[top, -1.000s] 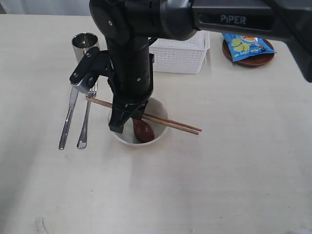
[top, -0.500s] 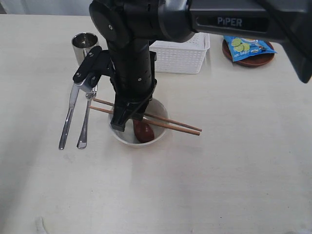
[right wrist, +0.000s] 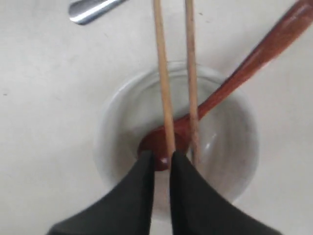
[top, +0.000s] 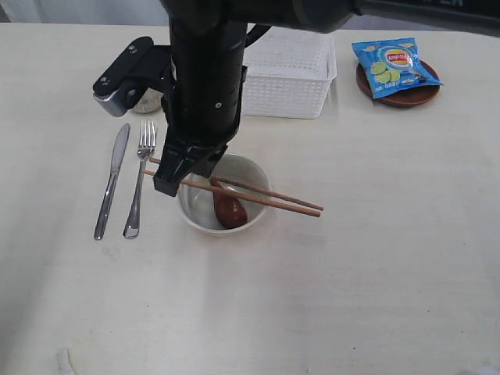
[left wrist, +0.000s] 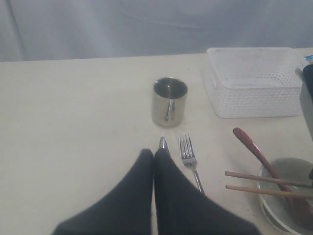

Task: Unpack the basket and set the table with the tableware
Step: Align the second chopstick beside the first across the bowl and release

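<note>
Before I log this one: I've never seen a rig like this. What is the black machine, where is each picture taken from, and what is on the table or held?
It is a robot with two arms, each ending in two fingers. The wide picture is from a camera off the arms; the black right arm fills its top. The other two are from cameras on the wrists. On the table lie a knife and fork, a cup, a basket, and a bowl holding a spoon, with chopsticks across its rim. A chip bag sits on a brown plate. The left fingers are closed on nothing; the right fingers hang slightly parted over the chopsticks, seemingly empty.
</note>
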